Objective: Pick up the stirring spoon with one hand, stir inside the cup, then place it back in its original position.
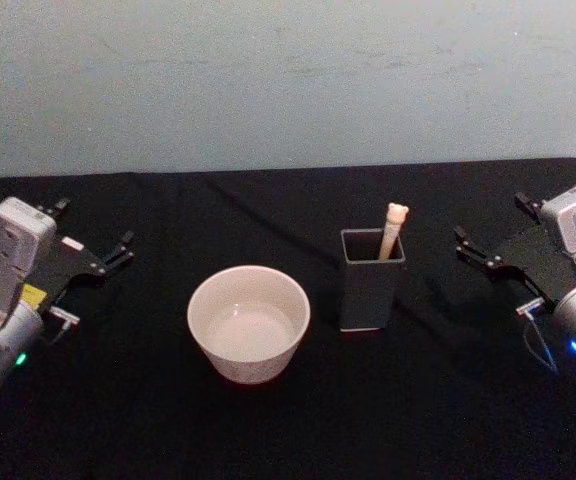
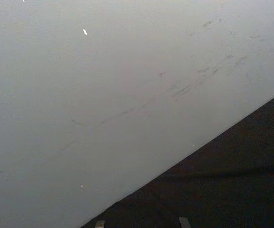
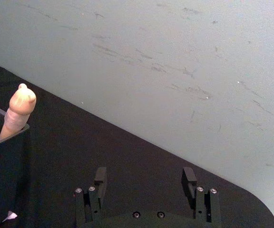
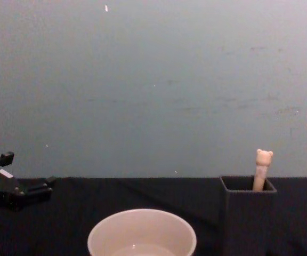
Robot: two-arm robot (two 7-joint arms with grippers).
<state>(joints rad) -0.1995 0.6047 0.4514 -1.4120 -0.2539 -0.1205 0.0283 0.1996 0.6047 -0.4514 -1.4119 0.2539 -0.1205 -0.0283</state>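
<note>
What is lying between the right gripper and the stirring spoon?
Head view: from the open right gripper, bare black tablecloth, then the wall of the dark holder box in which the stirring spoon stands.

Left gripper (image 1: 93, 228): black forked fingers (image 1: 118, 250), light grey boxy wrist (image 1: 13, 245), yellow label (image 1: 34, 296), green light (image 1: 18, 358) at its 7 o'clock. Right gripper (image 1: 493, 222): same black-and-grey build, blue light (image 1: 575, 347) and thin cable (image 1: 543, 345) at its 5 o'clock, silver screws (image 3: 78, 190) on the black finger mounts.

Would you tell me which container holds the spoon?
The dark square holder box, not the cream cup; the stirring spoon stands in it, bear head up.
</note>
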